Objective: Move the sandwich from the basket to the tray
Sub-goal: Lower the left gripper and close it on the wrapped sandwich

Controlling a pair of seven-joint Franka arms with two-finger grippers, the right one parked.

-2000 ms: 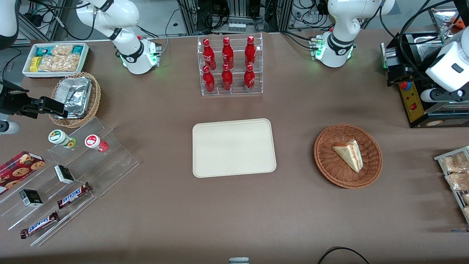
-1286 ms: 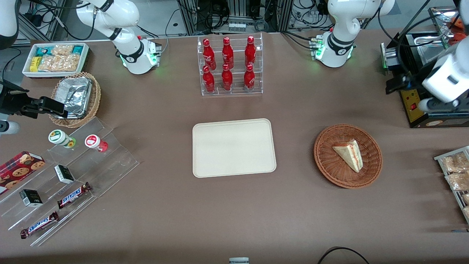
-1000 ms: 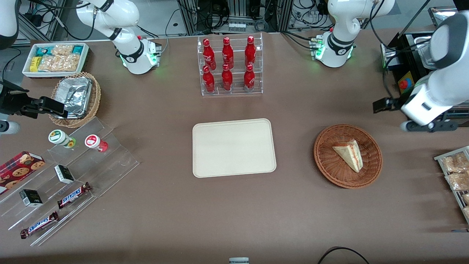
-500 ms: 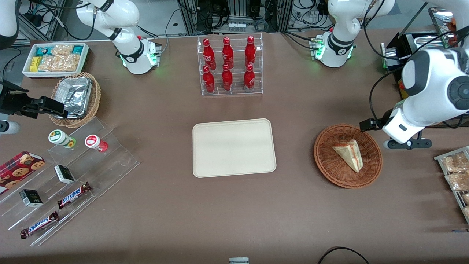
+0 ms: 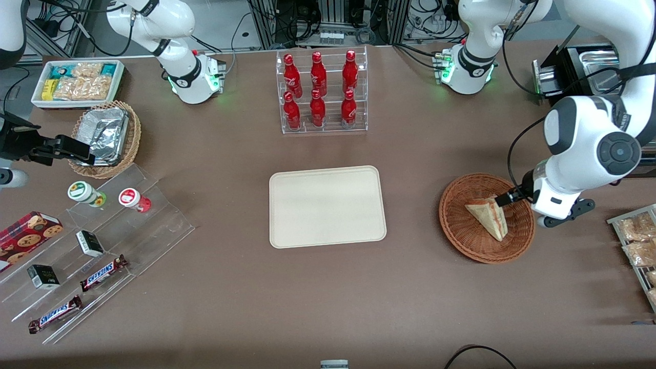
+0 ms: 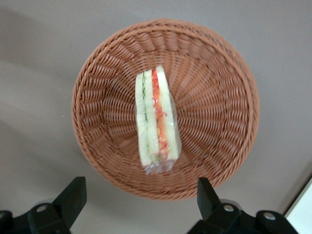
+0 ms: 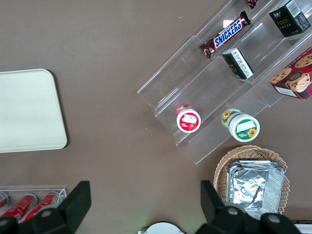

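Gripper [image 6: 139, 197] newly over basket [image 5: 464, 241], fingers [image 6: 73, 195] spread, above untouched sandwich [image 6: 156, 119].

Front view overlooks the table; left wrist looks down on the basket [image 6: 165, 109] beneath the tool [image 6: 141, 202]

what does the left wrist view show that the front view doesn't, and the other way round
Only the left wrist view shows the sandwich's cut edge head on: green, white and red layers.

Only the front view shows the whole tray, bare, toward the parked arm's end from the basket, plus the bottle rack and the working arm reaching over the basket.

Both show the sandwich lying in the basket, not gripped.
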